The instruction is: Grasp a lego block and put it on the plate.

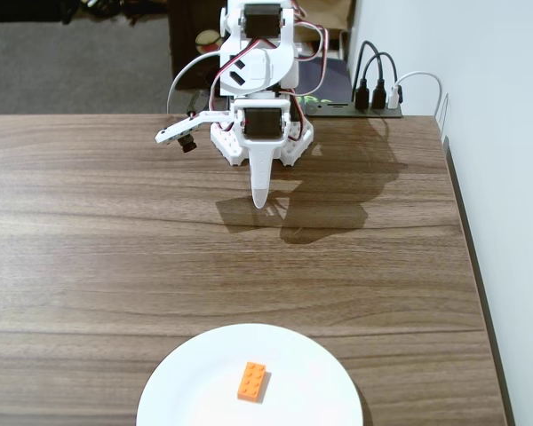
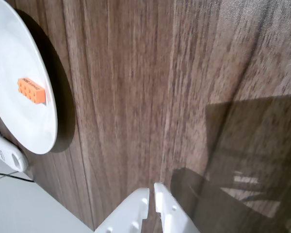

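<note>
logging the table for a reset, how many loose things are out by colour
orange: 1, the lego block lying on the plate
white: 1, the plate at the near edge of the wooden table in the fixed view
total: 2
The white arm is not counted; its gripper holds nothing, jaws nearly together.

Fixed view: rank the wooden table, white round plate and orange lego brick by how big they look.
1. Brown wooden table, largest.
2. White round plate, partly cut off at the bottom edge.
3. Orange lego brick, smallest, lying on the plate.
</note>
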